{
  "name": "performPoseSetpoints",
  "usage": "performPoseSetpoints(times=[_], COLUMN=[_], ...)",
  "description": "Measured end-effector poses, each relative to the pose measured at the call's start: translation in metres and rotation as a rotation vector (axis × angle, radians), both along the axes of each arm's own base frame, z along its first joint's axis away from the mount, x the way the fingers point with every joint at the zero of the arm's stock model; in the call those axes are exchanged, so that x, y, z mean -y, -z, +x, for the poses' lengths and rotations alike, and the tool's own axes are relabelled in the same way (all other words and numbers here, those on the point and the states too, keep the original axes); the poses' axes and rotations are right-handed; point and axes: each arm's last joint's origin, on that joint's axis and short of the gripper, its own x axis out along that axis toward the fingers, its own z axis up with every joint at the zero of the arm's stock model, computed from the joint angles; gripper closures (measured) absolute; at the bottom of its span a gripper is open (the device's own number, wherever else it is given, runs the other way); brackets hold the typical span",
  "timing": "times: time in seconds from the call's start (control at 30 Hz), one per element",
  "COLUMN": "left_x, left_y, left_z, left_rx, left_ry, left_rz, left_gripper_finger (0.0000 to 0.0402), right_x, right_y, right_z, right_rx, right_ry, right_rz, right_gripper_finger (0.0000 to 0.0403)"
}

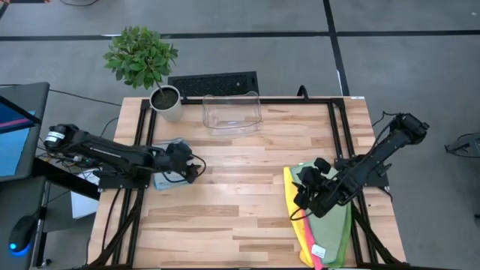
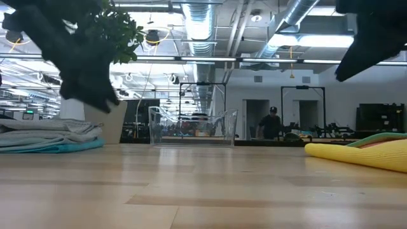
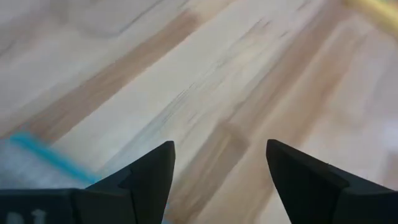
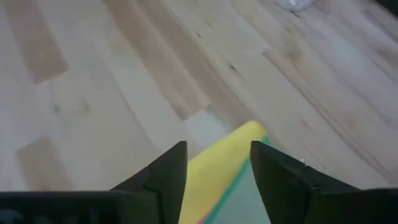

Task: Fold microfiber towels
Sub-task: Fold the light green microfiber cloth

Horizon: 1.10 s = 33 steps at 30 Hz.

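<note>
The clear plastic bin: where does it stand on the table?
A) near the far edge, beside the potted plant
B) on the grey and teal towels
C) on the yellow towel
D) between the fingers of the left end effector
A: in the high view the clear plastic bin stands at the table's far edge, beside the potted plant, with no towel under it.

Grey floor (image 1: 247, 56) crossed by dark lines; exposed silver ducts (image 2: 197, 25) overhead, bright ceiling lights, open doorways (image 2: 254, 117) far back.

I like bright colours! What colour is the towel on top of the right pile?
Green towel, clearest in the high view.
</note>
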Motion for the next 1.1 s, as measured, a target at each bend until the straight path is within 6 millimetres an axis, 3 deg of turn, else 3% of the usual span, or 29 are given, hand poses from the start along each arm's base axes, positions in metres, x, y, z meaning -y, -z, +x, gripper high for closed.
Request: performPoseSetpoints(times=[0.2, 0.43, 0.63, 0.77, 0.97, 1.1], left_x=[0.003, 0.009, 0.01, 0.011, 0.012, 0.013], left_y=[-0.015, -0.019, -0.013, -0.006, -0.005, -0.006], left_z=[0.006, 0.019, 0.028, 0.033, 0.044, 0.055], left_rx=[0.16, 0.269, 0.269, 0.252, 0.319, 0.4], left_ry=[0.064, 0.091, 0.093, 0.09, 0.072, 0.079], left_rz=[-0.073, -0.075, -0.069, -0.066, -0.054, -0.025], left_gripper_finger=[0.0155, 0.0155, 0.0155, 0.0155, 0.0155, 0.0155], right_x=[0.016, 0.026, 0.03, 0.026, 0.023, 0.022], right_y=[0.025, 0.068, 0.088, 0.086, 0.059, 0.032], right_z=[0.022, 0.04, 0.044, 0.043, 0.041, 0.04], right_rx=[-0.197, -0.418, -0.52, -0.493, -0.416, -0.302], right_ry=[0.062, 0.142, 0.177, 0.186, 0.152, 0.128], right_rz=[0.036, 0.009, -0.002, -0.007, 0.002, 0.033], right_gripper_finger=[0.0156, 0.0154, 0.0156, 0.021, 0.0378, 0.038])
